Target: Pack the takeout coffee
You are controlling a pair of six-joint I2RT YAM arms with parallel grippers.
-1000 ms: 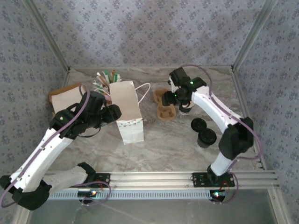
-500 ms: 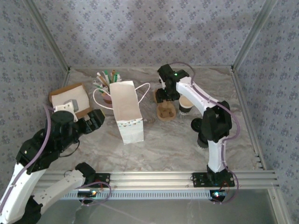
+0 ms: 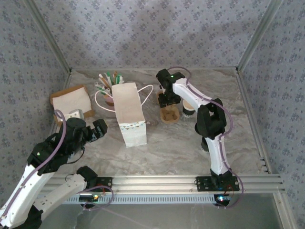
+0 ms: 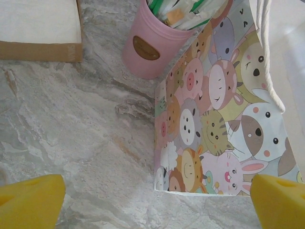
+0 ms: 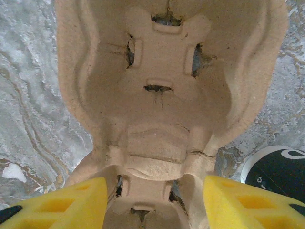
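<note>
Having been drawn back from the bag (image 3: 128, 114), the left gripper (image 4: 157, 198) is being held spread wide while the jaws of the right gripper (image 5: 155, 205) are being narrowed astride the carrier (image 5: 162, 71), grip uncertain, the coffee cup (image 3: 187, 109) waiting beside it, unpacked.

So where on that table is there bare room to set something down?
Free: the marble between the paper bag and the front rail, and the far right corner beyond the right arm. Crowded: back left, where napkin box, pink straw cup and bag cluster, and around the cup carrier under the right gripper.
</note>
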